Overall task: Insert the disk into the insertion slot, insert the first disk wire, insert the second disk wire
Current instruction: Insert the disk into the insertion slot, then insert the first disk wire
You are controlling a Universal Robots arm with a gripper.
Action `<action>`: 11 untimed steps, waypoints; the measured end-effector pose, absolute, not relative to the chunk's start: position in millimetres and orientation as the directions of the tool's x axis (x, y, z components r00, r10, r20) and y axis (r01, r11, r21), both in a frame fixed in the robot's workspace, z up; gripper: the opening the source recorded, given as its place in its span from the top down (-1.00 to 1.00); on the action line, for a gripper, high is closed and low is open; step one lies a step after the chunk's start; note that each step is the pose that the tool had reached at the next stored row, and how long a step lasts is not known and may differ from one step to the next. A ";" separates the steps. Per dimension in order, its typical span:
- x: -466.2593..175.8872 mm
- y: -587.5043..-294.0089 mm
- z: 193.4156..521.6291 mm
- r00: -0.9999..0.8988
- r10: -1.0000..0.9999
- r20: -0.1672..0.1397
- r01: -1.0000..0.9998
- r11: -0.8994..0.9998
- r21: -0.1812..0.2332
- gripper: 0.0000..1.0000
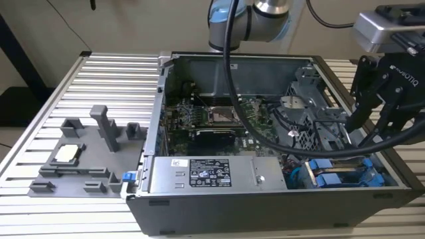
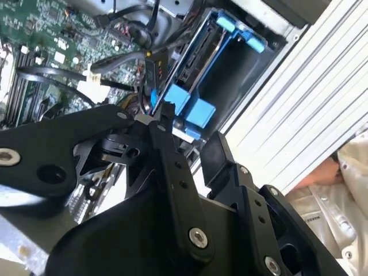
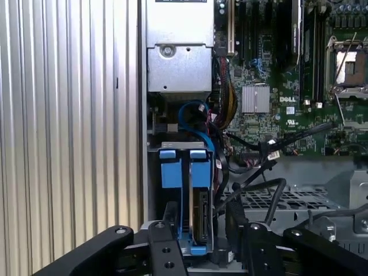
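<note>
Hangs with pincer [image 3: 201, 215] spread and empty just above the blue-framed disk [image 3: 199, 178], apparently seated upright in the insertion slot [image 3: 183, 145]. Probably at the wiring stage: keep squarely over the connector edge, take any plug by its body, not its wire, avoid snagging the loose black cables [image 3: 247, 156] just beside the slot.
</note>
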State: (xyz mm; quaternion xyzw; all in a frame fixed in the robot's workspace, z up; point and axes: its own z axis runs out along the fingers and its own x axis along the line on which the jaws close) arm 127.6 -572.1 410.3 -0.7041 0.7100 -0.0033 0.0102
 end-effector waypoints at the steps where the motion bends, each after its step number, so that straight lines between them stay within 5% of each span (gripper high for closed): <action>1: 127.6 -572.1 410.3 -0.006 -1.000 -0.010 -0.999 0.006 -0.038 0.07; 6: 127.3 -570.6 408.6 0.021 -1.000 -0.011 -0.995 -0.019 -0.097 0.07; 11: 123.1 -568.6 408.3 0.032 -0.999 -0.010 -0.993 -0.031 -0.110 0.07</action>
